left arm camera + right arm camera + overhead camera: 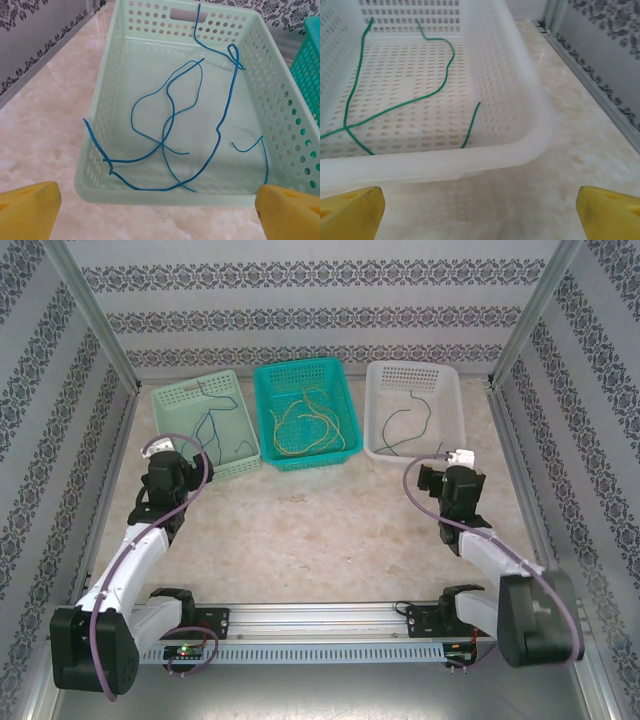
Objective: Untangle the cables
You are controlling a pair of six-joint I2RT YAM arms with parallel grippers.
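A: Where are the cables found?

B: Thin, curly blue cables (pixel 162 144) are seen lying loose and crossed over one another on the floor of a pale green perforated plastic basket (pixel 280 100). In the top view this basket is placed at the upper left. One blue strand is draped up the far wall beside the handle slot. Thin yellow cables (pixel 305 422) are heaped in a teal perforated plastic basket (pixel 300 365) at the upper middle. Thin dark green cables (pixel 346 128) are spread over the floor of a white perforated plastic basket (pixel 420 167) at the upper right.

A: How are the baskets set?

B: They are lined up side by side on the pale, marble-patterned table (pixel 320 530). The green and teal ones are just beside each other, and the white one is kept slightly apart.

A: And the claws?

B: The left claw (pixel 157 215) is held just before the near rim of the green basket. Its yellow fingers (pixel 27 207) are spread wide to the bottom corners of the frame, and nothing is pinched. The right claw (pixel 480 212) is held before the near rim of the white basket, likewise spread wide and holding nothing.
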